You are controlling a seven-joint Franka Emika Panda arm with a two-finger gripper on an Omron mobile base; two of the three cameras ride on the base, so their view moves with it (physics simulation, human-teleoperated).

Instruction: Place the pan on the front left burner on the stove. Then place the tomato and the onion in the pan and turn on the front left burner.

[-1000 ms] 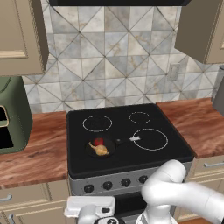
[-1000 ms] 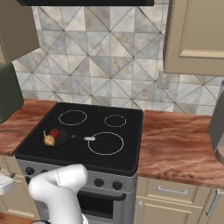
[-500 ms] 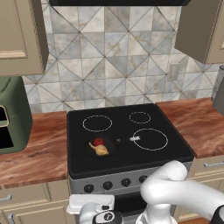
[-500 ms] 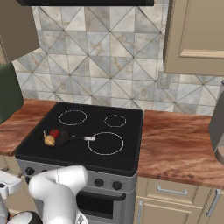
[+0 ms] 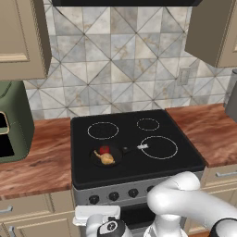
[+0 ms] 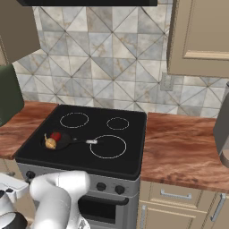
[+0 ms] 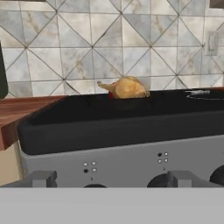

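The pan [image 5: 106,156] sat on the front left burner [image 5: 92,158] of the stove [image 5: 134,157], its thin handle running off to the right and ending in a silvery tip. Inside it the tomato [image 5: 104,150] lay toward the back and the onion [image 5: 108,159] lay just in front of it, the two touching or nearly so. In the right base view the same pan [image 6: 58,141] held the onion [image 6: 50,143] at its left and the tomato [image 6: 56,136] beside it.

The arm was folded down low in front of the range, with the gripper [image 7: 105,180] held level with the stove's grey steel front and facing the row of black knobs [image 5: 133,193]. Its fingertips [image 7: 40,179] rose at the bottom of the hand view with a wide gap between them, spread and holding nothing. From that low angle the onion [image 7: 127,88] showed above the edge of the black glass
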